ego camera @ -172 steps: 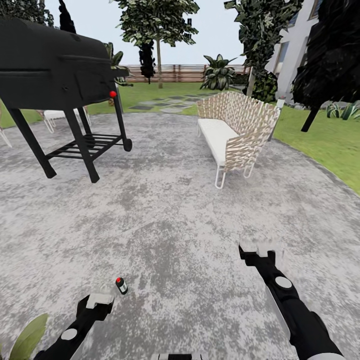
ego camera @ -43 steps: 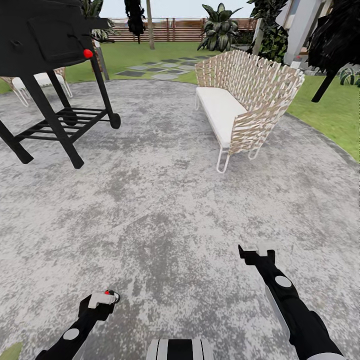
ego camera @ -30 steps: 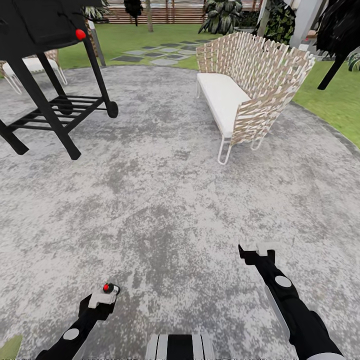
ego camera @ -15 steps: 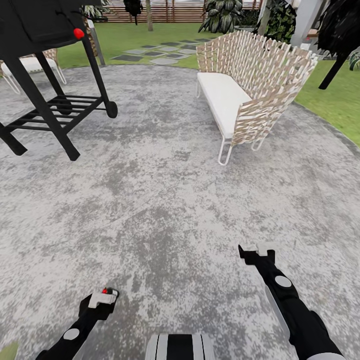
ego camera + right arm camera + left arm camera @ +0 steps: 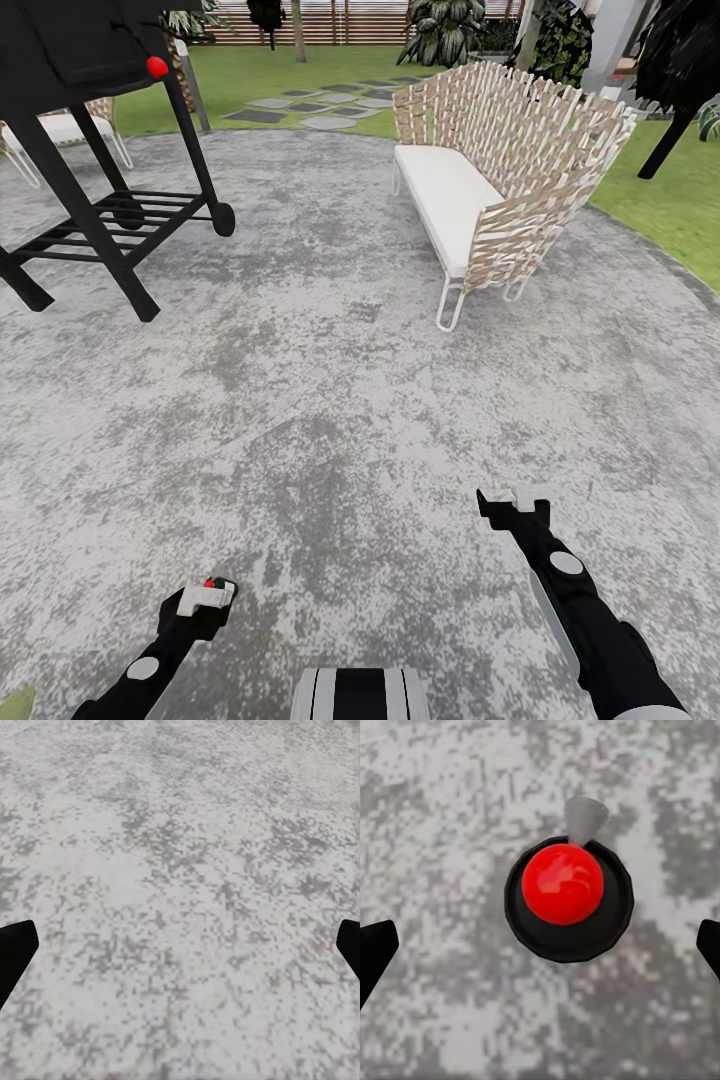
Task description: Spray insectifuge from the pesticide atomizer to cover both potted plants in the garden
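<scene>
On grey mottled patio (image 5: 330, 400), 1 pesticide atomizer (image 5: 568, 898) upright directly below left gripper (image 5: 540, 945), jaws spread wide, not touching. Right gripper (image 5: 180, 945) spread, empty. Prob light, rigid, slick; grip black body under red cap (image 5: 563, 883). 1 grill (image 5: 90, 70), 1 wicker sofa (image 5: 500, 170)

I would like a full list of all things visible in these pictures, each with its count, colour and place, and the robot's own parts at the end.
Atomizer: one, black with red cap, standing on the patio directly under the left end effector.
Patio: one, mottled grey, round, underfoot.
Grill: one, black with a red knob, far left.
Sofa: one, woven beige with white cushion, far right of the patio.
Chair: one, white seat, behind the grill.
Lawn: green, around the patio.
Stepping stones: several, pale and dark, on the lawn.
Fence: brown slats, far back.
Left end effector: open, above the atomizer.
Right end effector: open, over bare patio.
</scene>
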You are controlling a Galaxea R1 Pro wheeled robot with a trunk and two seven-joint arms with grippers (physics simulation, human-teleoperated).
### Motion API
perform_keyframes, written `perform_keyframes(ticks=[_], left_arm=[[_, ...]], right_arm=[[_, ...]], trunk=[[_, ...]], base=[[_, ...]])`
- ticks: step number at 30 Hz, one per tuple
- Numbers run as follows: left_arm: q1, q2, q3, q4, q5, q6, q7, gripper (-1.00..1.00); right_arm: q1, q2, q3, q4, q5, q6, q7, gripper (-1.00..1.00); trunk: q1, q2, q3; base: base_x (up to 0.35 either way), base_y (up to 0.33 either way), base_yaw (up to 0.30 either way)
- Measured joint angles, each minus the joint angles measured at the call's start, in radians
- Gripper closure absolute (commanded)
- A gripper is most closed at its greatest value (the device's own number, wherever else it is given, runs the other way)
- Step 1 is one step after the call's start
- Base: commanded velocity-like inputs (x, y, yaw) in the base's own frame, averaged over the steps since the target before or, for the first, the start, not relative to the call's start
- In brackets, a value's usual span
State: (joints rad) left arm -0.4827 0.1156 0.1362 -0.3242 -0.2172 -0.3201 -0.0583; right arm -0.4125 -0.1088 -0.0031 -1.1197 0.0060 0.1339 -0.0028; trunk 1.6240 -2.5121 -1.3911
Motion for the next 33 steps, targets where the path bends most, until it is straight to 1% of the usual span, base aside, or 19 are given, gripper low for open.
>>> perform_keyframes(ticks=[7,13,15,33], left_arm=[[0.000,-0.001,0.000,-0.001,0.000,-0.002,0.000,-1.00],[0.000,-0.001,0.000,0.000,0.000,-0.002,0.000,-1.00],[0.000,-0.001,0.000,0.000,0.000,-0.002,0.000,-1.00],[0.000,-0.002,0.001,0.000,-0.001,-0.003,0.000,-1.00]], right_arm=[[0.000,0.000,0.000,0.000,0.000,0.000,0.000,-1.00],[0.000,0.000,0.000,0.000,-0.001,0.000,0.000,-1.00],[0.000,0.000,0.000,0.000,-0.001,0.000,0.000,-1.00],[0.000,0.000,0.000,0.000,0.001,0.000,0.000,-1.00]], trunk=[[0.000,0.000,0.000],[0.003,-0.001,-0.026],[0.003,-0.001,-0.028],[0.003,-0.001,-0.030]], base=[[0.000,0.000,0.000],[0.000,0.000,0.000],[0.000,0.000,0.000],[0.019,0.000,0.000]])
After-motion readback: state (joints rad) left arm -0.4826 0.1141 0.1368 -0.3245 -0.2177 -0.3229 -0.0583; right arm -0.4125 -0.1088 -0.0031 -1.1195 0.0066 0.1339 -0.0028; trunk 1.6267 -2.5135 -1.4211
